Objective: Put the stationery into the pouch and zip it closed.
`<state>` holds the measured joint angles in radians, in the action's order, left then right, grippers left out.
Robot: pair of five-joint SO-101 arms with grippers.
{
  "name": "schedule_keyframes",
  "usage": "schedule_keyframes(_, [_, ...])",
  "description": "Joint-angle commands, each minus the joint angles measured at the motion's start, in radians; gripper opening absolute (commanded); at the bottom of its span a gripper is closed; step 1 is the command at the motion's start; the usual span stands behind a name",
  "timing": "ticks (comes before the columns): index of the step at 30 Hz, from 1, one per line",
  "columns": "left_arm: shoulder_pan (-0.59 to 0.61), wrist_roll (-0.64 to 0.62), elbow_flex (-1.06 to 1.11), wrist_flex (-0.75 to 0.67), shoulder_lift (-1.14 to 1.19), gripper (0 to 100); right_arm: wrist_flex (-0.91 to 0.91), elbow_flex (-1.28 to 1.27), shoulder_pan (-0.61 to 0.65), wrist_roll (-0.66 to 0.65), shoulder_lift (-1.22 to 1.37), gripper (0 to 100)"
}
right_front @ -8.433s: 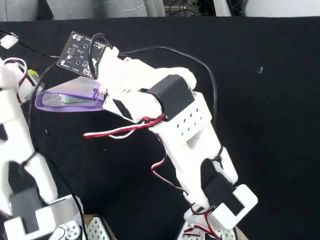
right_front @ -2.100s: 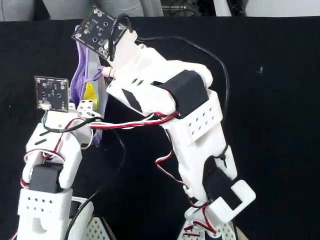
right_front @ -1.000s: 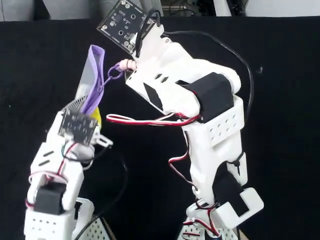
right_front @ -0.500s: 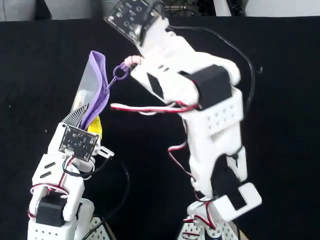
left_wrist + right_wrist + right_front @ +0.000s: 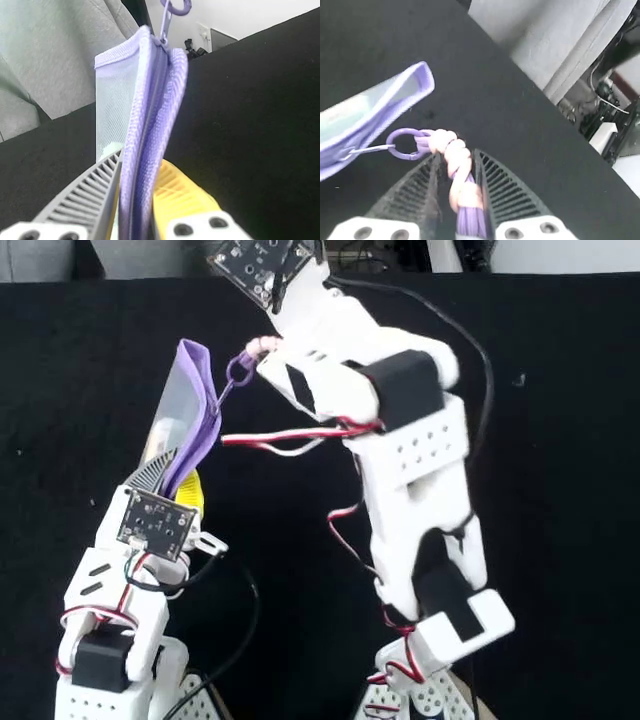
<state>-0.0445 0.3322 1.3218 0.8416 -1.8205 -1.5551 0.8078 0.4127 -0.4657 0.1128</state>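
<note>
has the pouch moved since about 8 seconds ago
Yes. The pouch hung from the right claw before; now it stands on end, top near the table's far edge, held by the left claw, the right claw on its zipper pull.

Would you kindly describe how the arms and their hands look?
The left arm and right arm are white plastic with black motor blocks and red, white and black cables. The left hand has one grey and one yellow ribbed finger; the right hand has two dark grey ones.

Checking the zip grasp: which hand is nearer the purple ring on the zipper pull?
Right. The right hand grips the braided cord tied to the purple ring, just beside it. The left hand clamps the pouch at its opposite end.
</note>
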Motion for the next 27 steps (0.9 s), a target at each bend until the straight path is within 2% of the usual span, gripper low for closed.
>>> schedule_keyframes(1, [0.004, -0.035, -0.01, 0.031, 0.0, 3, 0.121, -0.031, -0.109, 0.003, 0.012, 1.1])
schedule_keyframes(12, [0.002, -0.034, -0.019, 0.063, 0.0, 3, 0.33, -0.239, -0.11, 0.002, 0.022, 1.1])
schedule_keyframes(23, [0.004, -0.038, -0.021, 0.037, 0.0, 3, 0.071, -0.048, -0.104, 0.003, -0.111, 1.1])
schedule_keyframes(27, [0.015, -0.11, -0.022, -0.015, 0.0, 4, 0.02, -0.021, -0.083, 0.0, -0.156, 1.1])
